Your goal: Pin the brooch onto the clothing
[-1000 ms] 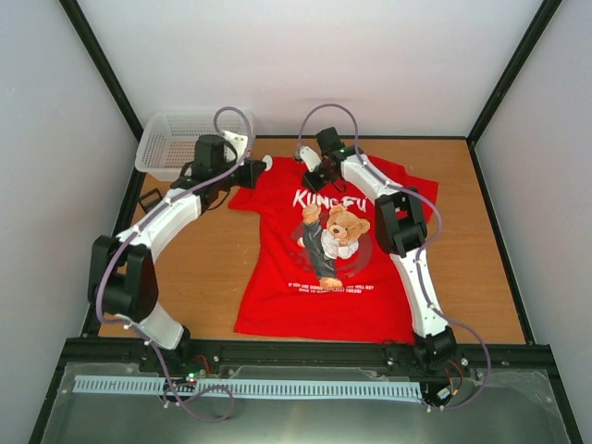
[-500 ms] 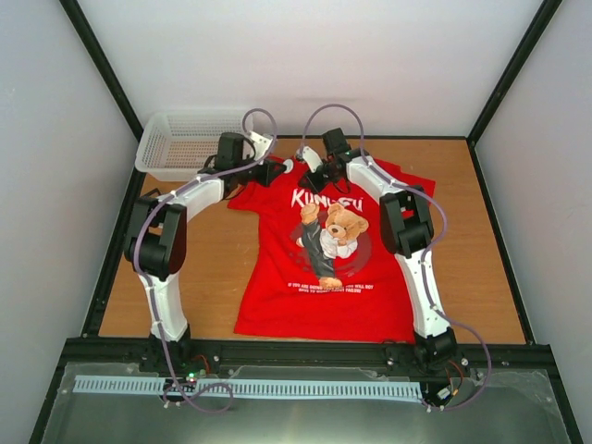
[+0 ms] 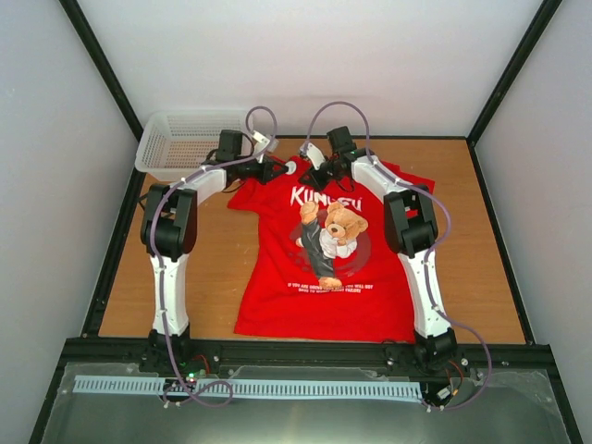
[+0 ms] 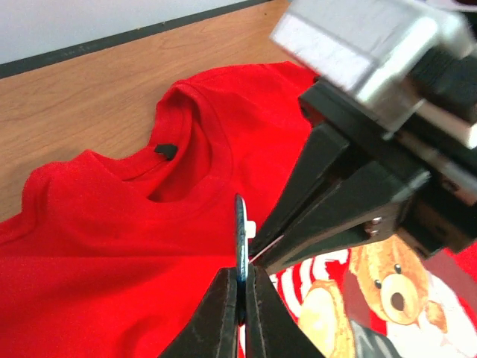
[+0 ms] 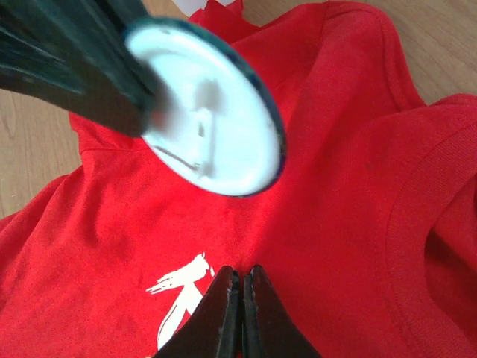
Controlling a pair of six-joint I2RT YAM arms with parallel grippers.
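The red T-shirt (image 3: 324, 296) lies flat on the wooden table, collar at the far end. My left gripper (image 4: 242, 287) is shut on the brooch (image 4: 240, 231), holding it edge-on just above the shirt (image 4: 97, 224) below the collar. In the right wrist view the brooch (image 5: 209, 119) shows its white back, clamped by the left fingers (image 5: 74, 67). My right gripper (image 5: 240, 274) is shut on a small pinch of the red fabric (image 5: 335, 186) above the white lettering. Its tips (image 4: 257, 253) almost touch the brooch's back. From above, both grippers (image 3: 280, 169) (image 3: 317, 176) meet at the collar.
A white mesh basket (image 3: 180, 139) stands at the far left corner, just behind the left arm. Bare wooden table (image 3: 481, 250) lies either side of the shirt, bounded by a black frame and white walls.
The left arm has swung right from beside the basket, bringing the brooch over the collar up to the right gripper. The right gripper has barely shifted.
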